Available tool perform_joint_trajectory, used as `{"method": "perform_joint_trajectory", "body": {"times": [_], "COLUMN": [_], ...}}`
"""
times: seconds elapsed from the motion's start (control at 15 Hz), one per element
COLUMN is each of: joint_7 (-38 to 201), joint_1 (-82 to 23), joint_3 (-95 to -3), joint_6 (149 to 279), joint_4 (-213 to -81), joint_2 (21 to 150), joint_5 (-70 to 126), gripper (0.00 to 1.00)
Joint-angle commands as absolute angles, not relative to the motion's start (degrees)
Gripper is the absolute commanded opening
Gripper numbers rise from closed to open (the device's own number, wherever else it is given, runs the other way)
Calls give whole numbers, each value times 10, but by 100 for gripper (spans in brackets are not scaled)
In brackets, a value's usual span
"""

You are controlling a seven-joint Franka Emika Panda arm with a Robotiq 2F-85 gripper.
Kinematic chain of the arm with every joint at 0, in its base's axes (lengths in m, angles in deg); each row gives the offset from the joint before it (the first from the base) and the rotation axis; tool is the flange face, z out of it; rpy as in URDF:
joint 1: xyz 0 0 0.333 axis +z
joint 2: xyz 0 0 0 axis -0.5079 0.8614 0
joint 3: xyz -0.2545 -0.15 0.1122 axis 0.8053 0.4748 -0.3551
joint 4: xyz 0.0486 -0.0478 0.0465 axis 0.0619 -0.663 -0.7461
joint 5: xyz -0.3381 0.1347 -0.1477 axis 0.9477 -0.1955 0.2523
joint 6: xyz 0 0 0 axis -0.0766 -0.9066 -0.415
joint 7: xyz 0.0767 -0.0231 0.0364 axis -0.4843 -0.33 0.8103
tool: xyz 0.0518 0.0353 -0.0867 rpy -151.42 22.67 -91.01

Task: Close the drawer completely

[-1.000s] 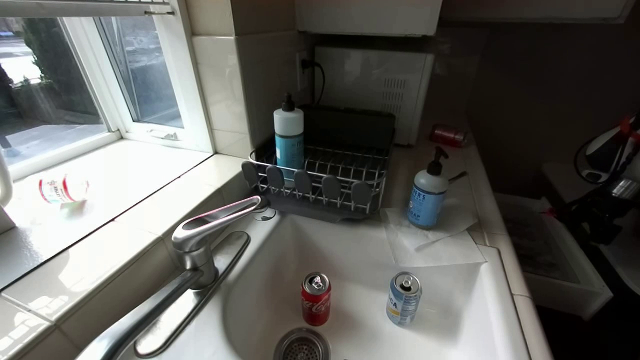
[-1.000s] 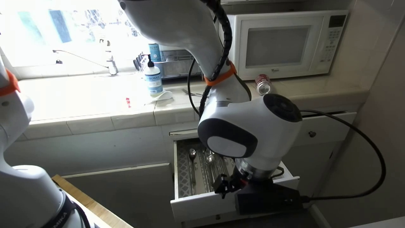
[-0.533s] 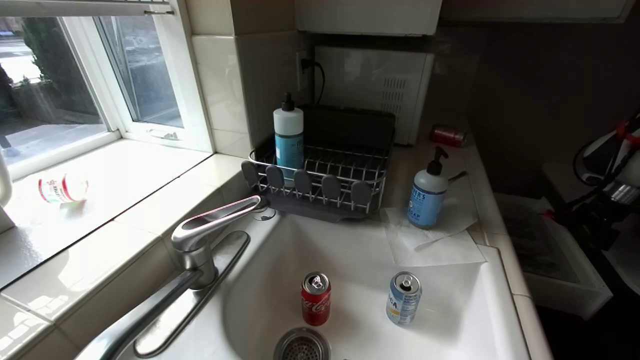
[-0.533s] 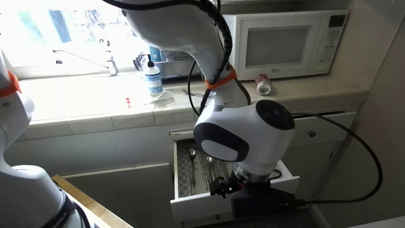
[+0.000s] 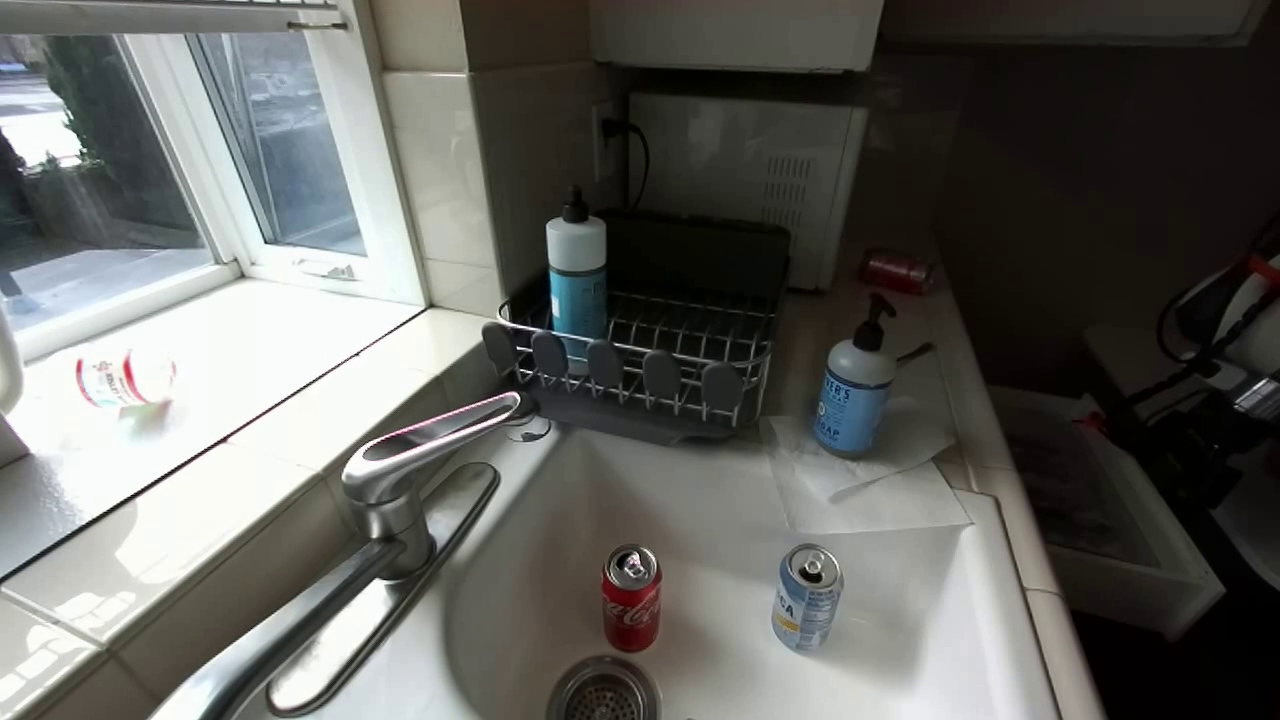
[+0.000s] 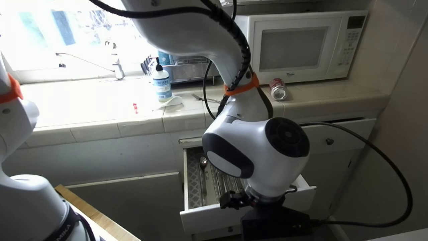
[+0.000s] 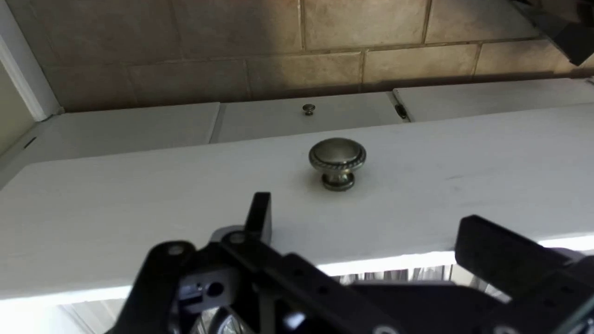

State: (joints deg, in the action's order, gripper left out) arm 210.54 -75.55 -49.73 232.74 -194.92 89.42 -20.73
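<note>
The drawer (image 6: pixel 214 219) is pulled out below the counter, with cutlery inside. Its pale front panel with a round metal knob (image 7: pixel 338 157) fills the middle of the wrist view. In an exterior view the drawer (image 5: pixel 1130 585) shows at the right behind the counter edge. My gripper (image 7: pixel 364 222) is open, its black fingers wide apart with nothing between them. The fingertips are at the drawer's top front edge, with the knob beyond them; I cannot tell whether they touch the panel. In an exterior view the gripper (image 6: pixel 230 200) is at the front panel's upper edge, and the arm hides part of the drawer.
A neighbouring drawer (image 6: pixel 344 135) with a knob shows a dark gap above it. On the counter are a microwave (image 6: pixel 294 47), a lying red can (image 6: pixel 278 89) and a soap bottle (image 6: pixel 162 85). The sink (image 5: pixel 720 690) holds two cans, beside a dish rack (image 5: pixel 690 350).
The arm's wrist has moved down and a little left in an exterior view, and the gripper has shifted slightly left along the drawer front. The drawer has not visibly moved.
</note>
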Motion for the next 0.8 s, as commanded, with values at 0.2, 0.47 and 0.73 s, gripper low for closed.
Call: {"method": "perform_joint_trajectory", "body": {"times": [0.2,0.47,0.73], "joint_7": [2156,2159,2162], "joint_1": [-741,-738,-733], "joint_3": [-508,-502,-494], "joint_6": [2265,2241,2229], "joint_4": [-1956,-1956,-1955], "joint_2": [896,889,887], "joint_5": [-250,-254,-252], "gripper": [100,100,100]}}
